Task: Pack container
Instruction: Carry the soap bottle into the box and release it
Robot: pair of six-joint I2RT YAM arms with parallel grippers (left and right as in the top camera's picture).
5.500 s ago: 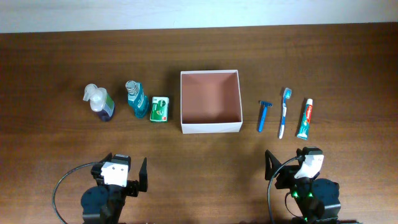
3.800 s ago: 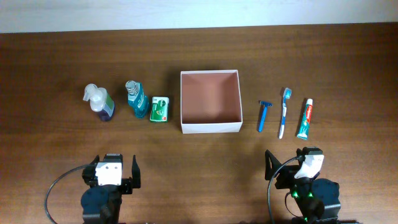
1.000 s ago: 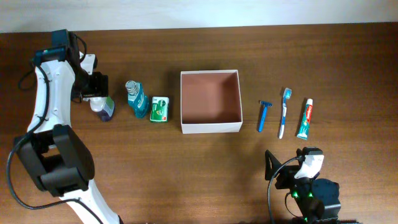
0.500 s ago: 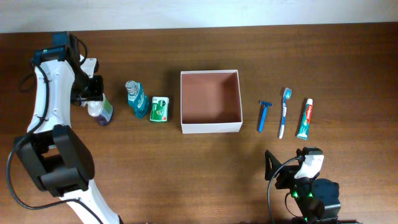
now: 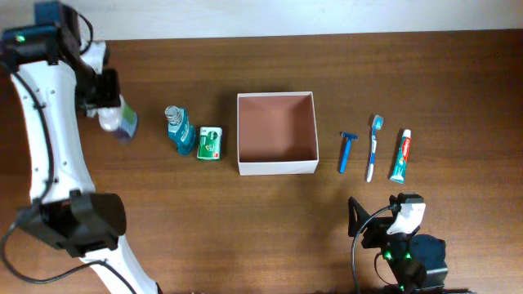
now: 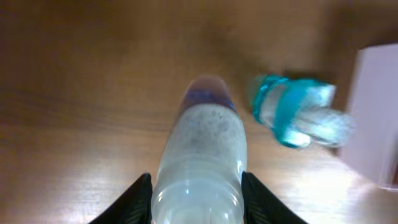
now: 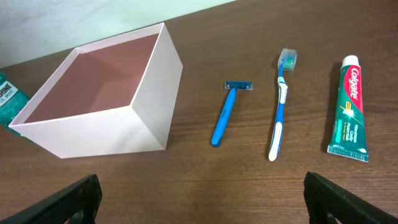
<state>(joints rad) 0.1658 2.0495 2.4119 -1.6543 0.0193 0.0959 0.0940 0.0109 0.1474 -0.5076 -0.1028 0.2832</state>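
Observation:
The container (image 5: pixel 278 167), a square white box with a pinkish-brown inside, sits mid-table and is empty. At the far left my left gripper (image 5: pixel 106 109) is shut on a clear pump bottle (image 5: pixel 119 125) with purple liquid. In the left wrist view the bottle (image 6: pixel 202 149) fills the gap between my black fingers (image 6: pixel 134 200), with the wood well below it. Beyond it stand a teal mouthwash bottle (image 6: pixel 297 113) and the container's wall (image 6: pixel 379 118). My right gripper (image 5: pixel 381 219) rests open near the front edge, with nothing between its fingers (image 7: pixel 76 199).
A teal mouthwash bottle (image 5: pixel 180 131) and a green-and-white packet (image 5: pixel 210 142) stand left of the container. A blue razor (image 5: pixel 349 152), a toothbrush (image 5: pixel 373 147) and a toothpaste tube (image 5: pixel 400 155) lie in a row on its right, also in the right wrist view.
My left gripper has shut on the pump bottle and carried it up and a little to the left, away from the mouthwash. The right arm has not moved.

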